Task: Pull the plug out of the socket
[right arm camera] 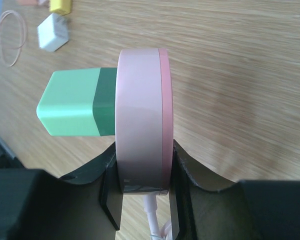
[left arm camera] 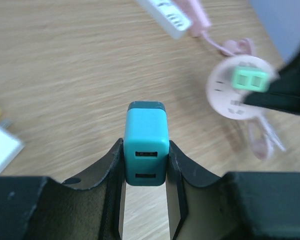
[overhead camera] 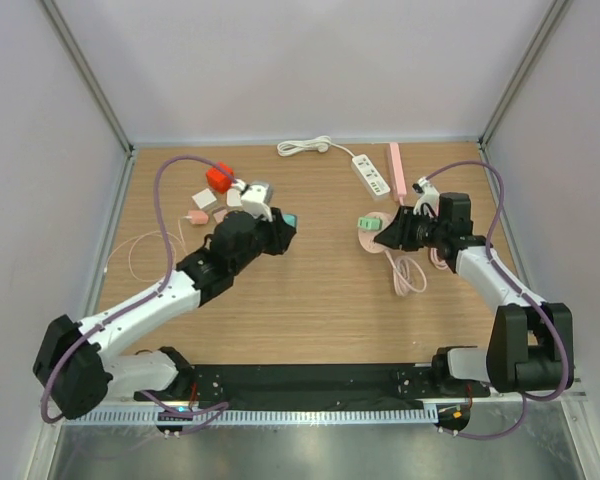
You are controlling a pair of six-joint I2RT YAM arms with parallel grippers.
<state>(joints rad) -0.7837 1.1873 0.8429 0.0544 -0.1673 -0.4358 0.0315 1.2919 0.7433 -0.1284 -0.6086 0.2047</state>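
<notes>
While right gripper [right arm camera: 143, 172] clamps pink socket [right arm camera: 140, 100], green plug [right arm camera: 72, 110] seated in it, left gripper [left arm camera: 145, 167] clamps teal plug [left arm camera: 146, 131]; white strip [overhead camera: 371, 174] lies beyond pink socket.

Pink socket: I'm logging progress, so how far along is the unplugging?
Done: the teal plug is clear of the pink socket, clamped in the left end effector. In hand: the right end effector grips the socket. Left: the green plug is seated in it.

Power strip [overhead camera: 371, 174] at back centre of table [overhead camera: 320, 310]; cluster of adapters [overhead camera: 230, 192] back left. Charger block [left arm camera: 146, 145] pinched in left gripper [left arm camera: 146, 170], centre-left. Round socket [right arm camera: 142, 115] on edge in right gripper [right arm camera: 142, 192], centre-right; plug [right arm camera: 72, 110] seated in its left-facing side.
</notes>
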